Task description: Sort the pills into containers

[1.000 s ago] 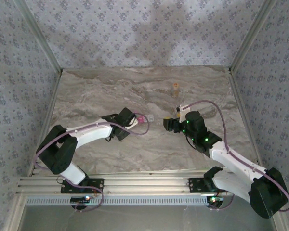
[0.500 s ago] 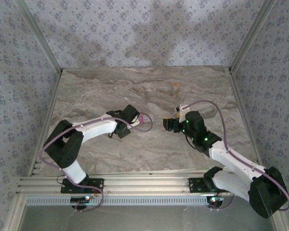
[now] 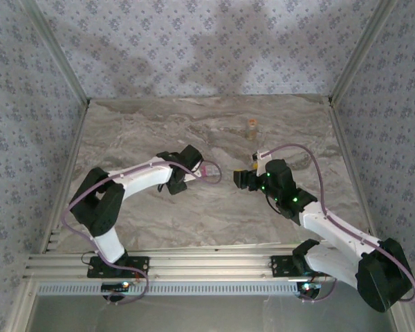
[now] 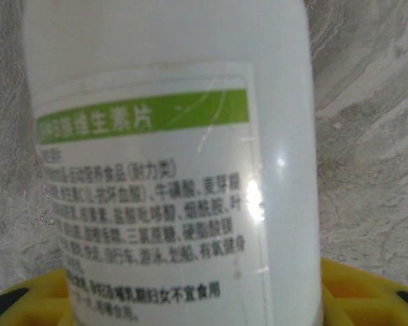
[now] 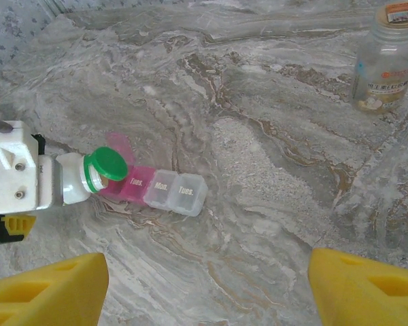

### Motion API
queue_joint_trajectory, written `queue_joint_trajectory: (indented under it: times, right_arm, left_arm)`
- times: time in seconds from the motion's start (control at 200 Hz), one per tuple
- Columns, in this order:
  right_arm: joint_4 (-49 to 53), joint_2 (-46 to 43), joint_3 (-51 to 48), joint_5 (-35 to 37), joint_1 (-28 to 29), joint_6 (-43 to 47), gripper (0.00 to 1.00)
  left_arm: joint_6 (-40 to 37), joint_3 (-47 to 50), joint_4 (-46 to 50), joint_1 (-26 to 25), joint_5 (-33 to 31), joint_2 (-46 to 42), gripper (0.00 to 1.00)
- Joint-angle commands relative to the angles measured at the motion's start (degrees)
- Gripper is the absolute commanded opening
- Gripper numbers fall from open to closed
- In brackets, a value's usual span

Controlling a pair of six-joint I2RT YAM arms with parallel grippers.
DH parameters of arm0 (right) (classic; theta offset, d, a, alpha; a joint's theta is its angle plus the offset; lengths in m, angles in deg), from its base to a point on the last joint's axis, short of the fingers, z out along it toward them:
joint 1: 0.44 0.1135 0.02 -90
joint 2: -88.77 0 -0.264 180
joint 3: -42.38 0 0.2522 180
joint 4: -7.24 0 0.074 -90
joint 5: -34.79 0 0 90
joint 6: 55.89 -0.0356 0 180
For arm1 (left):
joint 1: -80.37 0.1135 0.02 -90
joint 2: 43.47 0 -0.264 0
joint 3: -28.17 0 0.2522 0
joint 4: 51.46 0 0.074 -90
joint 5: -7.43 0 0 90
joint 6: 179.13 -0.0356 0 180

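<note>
Pouring demands a slow tilt: left pincer (image 3: 191,164), clamped on white bottle (image 4: 170,156), holds its mouth apparently over the open compartment of the pill case (image 5: 164,190); right pincer (image 5: 204,288) gapes empty.

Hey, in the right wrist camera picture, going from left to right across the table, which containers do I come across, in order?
green-capped white bottle → pink-and-clear pill case → clear jar with a tan lid, far off toward the top right corner.
</note>
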Motion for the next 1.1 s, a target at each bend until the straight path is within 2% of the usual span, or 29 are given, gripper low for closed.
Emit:
queue_joint_trajectory:
  times: [0.0, 1.094]
  right_arm:
    - [-0.81, 0.26, 0.09, -0.73, -0.29, -1.21, 0.79]
    - [-1.10, 1.57, 0.34, -1.90, -0.33, -1.83, 0.79]
  left_arm:
    - [-2.16, -2.10, 4.22, 0.32, -1.27, 1.01, 0.00]
    - [-11.75, -13.18, 14.41, 0.50, -6.84, 7.11, 0.00]
